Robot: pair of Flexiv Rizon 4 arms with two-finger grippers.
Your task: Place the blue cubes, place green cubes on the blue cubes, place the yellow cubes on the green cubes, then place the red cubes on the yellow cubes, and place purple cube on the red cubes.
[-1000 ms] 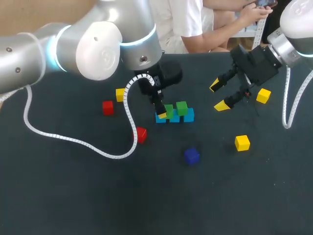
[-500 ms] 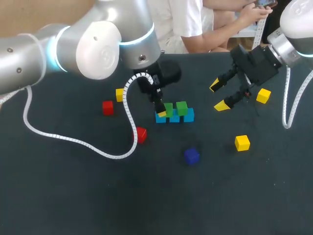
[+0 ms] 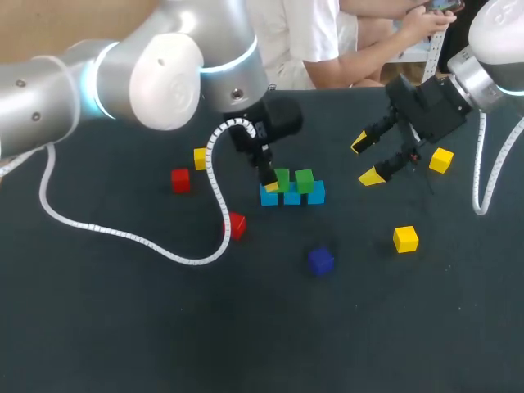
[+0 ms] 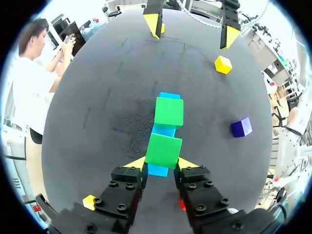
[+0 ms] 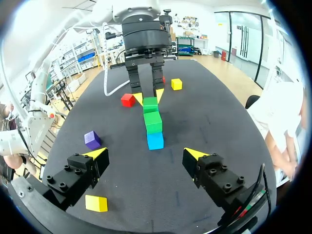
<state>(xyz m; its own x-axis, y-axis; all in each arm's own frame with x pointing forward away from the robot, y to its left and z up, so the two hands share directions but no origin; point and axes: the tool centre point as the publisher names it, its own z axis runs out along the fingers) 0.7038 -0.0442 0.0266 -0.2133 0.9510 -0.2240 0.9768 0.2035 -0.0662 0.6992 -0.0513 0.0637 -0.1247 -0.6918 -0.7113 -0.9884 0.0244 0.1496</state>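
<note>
Now | left gripper (image 4: 163, 165) pinches near green cube (image 4: 164, 150), seated on blue cubes (image 3: 316, 193) row | right gripper (image 3: 366, 159) spread, well apart | risk: opening fingers (image 4: 138, 164) may drag cube off-centre, nudging second green cube (image 4: 169, 111).

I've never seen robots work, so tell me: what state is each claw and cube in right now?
left claw, shut on near green cube
right claw, open, empty
blue cubes, in a row
far green cube, free atop blue cubes
yellow cubes, loose, unstacked
red cubes, loose, unstacked
purple cube, loose
</note>
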